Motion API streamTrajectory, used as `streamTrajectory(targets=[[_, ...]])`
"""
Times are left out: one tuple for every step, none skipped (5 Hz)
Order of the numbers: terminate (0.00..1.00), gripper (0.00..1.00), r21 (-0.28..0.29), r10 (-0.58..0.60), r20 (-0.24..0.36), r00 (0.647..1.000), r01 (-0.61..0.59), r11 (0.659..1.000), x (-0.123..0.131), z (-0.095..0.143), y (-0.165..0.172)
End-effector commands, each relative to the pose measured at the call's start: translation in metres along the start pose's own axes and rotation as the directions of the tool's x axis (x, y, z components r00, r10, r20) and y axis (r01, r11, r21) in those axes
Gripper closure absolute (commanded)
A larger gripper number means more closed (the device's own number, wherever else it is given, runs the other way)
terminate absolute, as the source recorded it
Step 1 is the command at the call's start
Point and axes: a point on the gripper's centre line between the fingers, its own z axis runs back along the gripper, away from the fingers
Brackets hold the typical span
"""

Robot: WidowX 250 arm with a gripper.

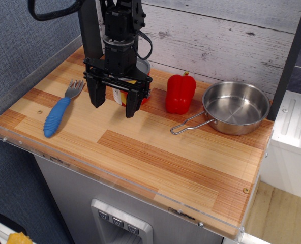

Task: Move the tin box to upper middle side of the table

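Whitewashed plank wall (216,35) backs the scene; blue-grey textured panel (23,46) lies to the left. Table (155,157): striped wooden top, clear rim, grey base below.

Single view, observation.image:

Gripper (113,105): black, pointing straight down over the rear centre-left of the table. Its two fingers (96,94) are spread apart, both in front of the tin. Fingertips sit at or just above the wood; contact with the surface cannot be confirmed.

Tin (124,94): red and yellow label, standing upright on the table behind the gripper, toward the rear edge. Most of it is hidden by the gripper body. A gap shows between tin and left finger; contact at the right finger cannot be determined. The tin is not clamped.

Pepper (180,93): red, upright, just beside the tin on its right, apart from it.

Pan (236,108): steel, at the rear right, wire handle pointing toward the table centre.

Fork (60,111): blue handle, lying at the left, tines toward the rear.
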Motion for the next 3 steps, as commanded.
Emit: streamTrajectory(targets=[[0.0, 0.0, 0.049, -0.017, 0.076, 0.997, 0.013, 0.999, -0.038, 0.045, -0.02], [0.0, 0.0, 0.032, -0.102, 0.113, 0.988, 0.099, 0.995, -0.049, 0.058, -0.056], [0.0, 0.0, 0.005, -0.197, 0.136, 0.971, 0.198, 0.98, -0.056, 0.063, -0.094]])
